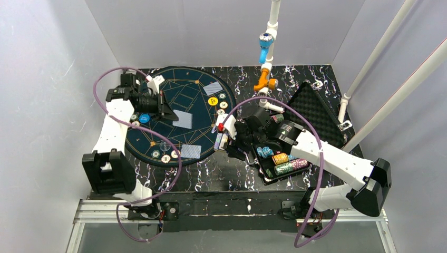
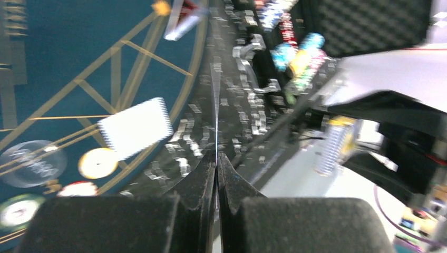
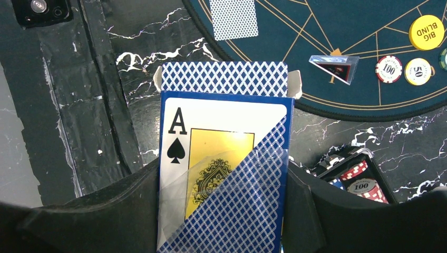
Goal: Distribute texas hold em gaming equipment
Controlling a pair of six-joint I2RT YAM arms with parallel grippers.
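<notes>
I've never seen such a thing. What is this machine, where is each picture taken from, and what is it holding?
A left arm and a right arm, both robotic, are bolted at a table's edge. One picture looks down from above; two come from wrist cameras. A round blue poker mat carries cards and chips; an open black case beside it holds more chips. The right arm's jaws grip a card box showing an ace of spades. The left arm's jaws are shut on what looks like one card, edge-on.

Open foam case (image 1: 318, 112) (right), round mat (image 1: 196, 112)
</notes>
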